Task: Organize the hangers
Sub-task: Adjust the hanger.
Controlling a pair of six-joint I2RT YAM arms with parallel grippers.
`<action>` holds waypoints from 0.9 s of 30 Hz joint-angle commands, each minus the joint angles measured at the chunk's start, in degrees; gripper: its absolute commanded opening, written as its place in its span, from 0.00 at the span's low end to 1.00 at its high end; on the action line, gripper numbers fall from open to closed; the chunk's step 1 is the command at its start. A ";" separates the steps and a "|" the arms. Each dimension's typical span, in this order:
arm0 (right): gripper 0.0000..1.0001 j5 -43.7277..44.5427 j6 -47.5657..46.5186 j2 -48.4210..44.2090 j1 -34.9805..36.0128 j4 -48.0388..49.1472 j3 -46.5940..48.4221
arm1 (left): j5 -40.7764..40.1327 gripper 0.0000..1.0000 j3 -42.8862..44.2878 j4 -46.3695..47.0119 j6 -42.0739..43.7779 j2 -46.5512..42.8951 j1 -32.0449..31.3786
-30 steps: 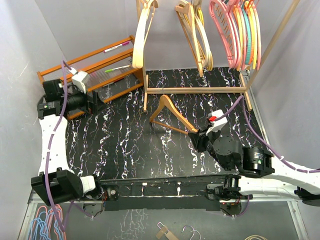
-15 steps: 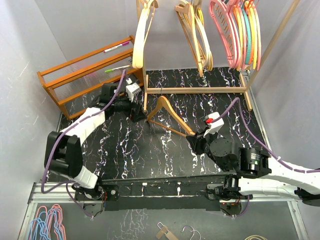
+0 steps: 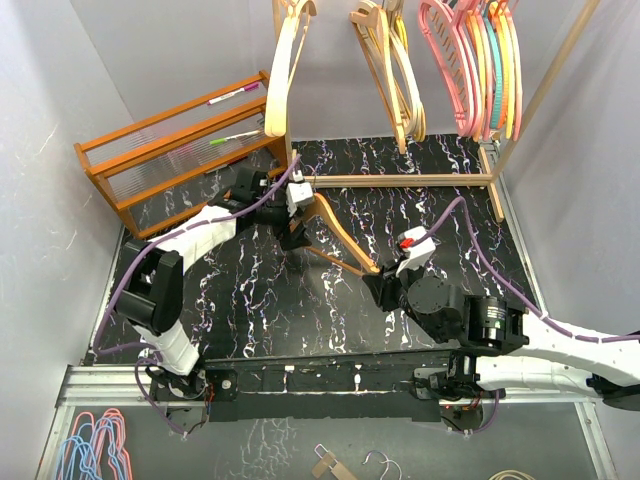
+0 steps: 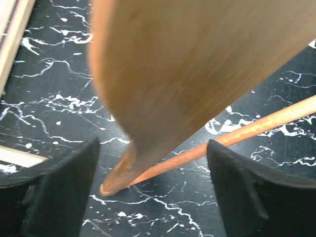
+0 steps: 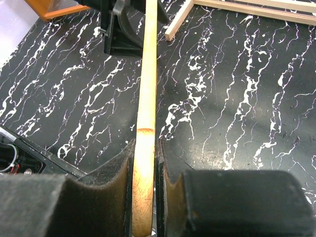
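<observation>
Right claw (image 3: 378,288): pinched tight on one end of the wooden hanger (image 3: 347,234). In my right wrist view the pale bar runs straight out from between the pads (image 5: 129,190).
Left claw (image 3: 296,232): spread wide, with a finger (image 4: 64,192) on either side of the hanger's other corner. I can't tell whether either one touches the wood.
Wooden hanger: over the black marbled bench (image 3: 250,295), just in front of the pale frame (image 3: 400,181), spanning the gap between my two arms.
Tan wooden hangers (image 3: 392,75): hooked on the frame's rail at the back.
Plastic hangers (image 3: 480,70): pink, orange, teal and yellow, packed together at the rail's right end.
Slatted rack (image 3: 170,150): orange-brown, standing at the back left against the wall.
</observation>
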 commanded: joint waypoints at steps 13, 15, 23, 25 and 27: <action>0.17 -5.21 -2.04 5.07 0.21 6.03 0.67 | -2.37 0.00 4.91 -4.54 9.94 -1.14 -1.69; 0.36 -7.23 -2.10 6.79 0.19 6.05 1.32 | -5.32 0.00 5.00 -3.21 9.36 -1.35 -1.69; 0.65 -10.73 -1.67 10.46 0.18 4.95 4.36 | -12.10 0.00 4.35 -0.49 10.83 -2.43 -1.60; 0.75 -10.18 -1.47 10.23 0.19 4.81 5.03 | -13.30 0.00 3.90 0.04 11.02 -2.75 -1.61; 0.89 -8.70 -0.48 9.34 0.19 3.74 6.29 | -15.64 0.00 2.91 1.91 11.07 -3.09 -1.62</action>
